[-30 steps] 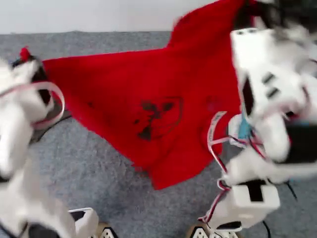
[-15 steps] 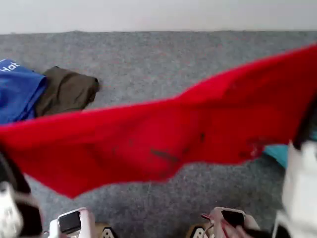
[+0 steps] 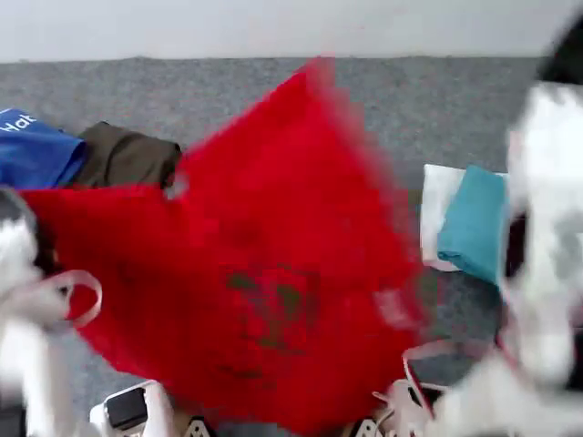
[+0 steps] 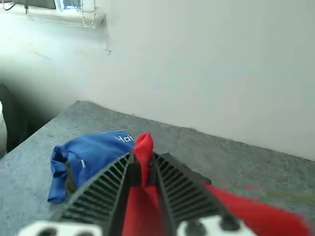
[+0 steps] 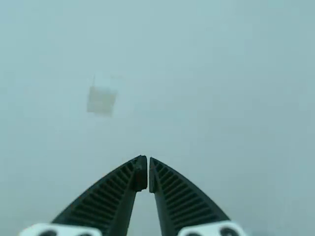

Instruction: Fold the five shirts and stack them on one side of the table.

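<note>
A red shirt (image 3: 273,273) with a dark print spreads blurred over the middle of the table. My left gripper (image 4: 142,158) is shut on one corner of it, the red cloth (image 4: 142,142) poking up between the fingers. That arm (image 3: 27,300) is at the left edge in the high view. My right gripper (image 5: 147,167) is shut with nothing between its fingers and faces a plain pale surface. Its arm (image 3: 547,228) stands blurred at the right edge. A blue shirt (image 3: 36,150) and a dark olive shirt (image 3: 127,159) lie crumpled at the back left.
A folded teal shirt (image 3: 474,223) lies on a folded white one (image 3: 437,205) at the right side of the grey table (image 3: 410,100). A pale wall (image 3: 273,27) runs behind the table. Both arm bases (image 3: 137,410) stand at the near edge.
Half a second ago the red shirt was stretched wide in the air across the table. Now its right end is loose and the cloth has swung towards the middle and left.
</note>
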Robot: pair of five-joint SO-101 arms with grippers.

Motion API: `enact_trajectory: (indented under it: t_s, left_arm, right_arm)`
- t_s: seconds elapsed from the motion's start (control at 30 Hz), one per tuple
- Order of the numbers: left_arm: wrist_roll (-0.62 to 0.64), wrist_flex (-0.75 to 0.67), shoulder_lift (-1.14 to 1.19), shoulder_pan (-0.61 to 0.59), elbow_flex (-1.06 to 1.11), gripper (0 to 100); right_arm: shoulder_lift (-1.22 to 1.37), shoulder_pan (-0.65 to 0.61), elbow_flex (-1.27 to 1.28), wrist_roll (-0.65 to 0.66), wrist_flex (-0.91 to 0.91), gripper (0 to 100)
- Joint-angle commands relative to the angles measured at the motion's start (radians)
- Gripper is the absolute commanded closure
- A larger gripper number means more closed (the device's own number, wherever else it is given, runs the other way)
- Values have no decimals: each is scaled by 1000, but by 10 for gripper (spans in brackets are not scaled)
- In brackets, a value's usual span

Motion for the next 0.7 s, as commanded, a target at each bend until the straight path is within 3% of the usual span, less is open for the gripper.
enact_trajectory:
  t_s: [0.0, 0.13, 0.27, 0.47, 0.67]
  left_arm:
    - [-8, -404, 15, 55, 302, 988]
    - [-11, -700, 80, 186, 561, 988]
    - [-26, -707, 229, 215, 648, 988]
    - [-18, -730, 410, 55, 684, 988]
    - [-20, -764, 430, -81, 700, 988]
  right_arm:
    - [162, -61, 40, -8, 13, 991]
    - [364, -170, 57, -3, 24, 991]
    - [578, -288, 63, 32, 143, 990]
    - [785, -512, 63, 305, 387, 966]
    - [957, -754, 63, 399, 443, 742]
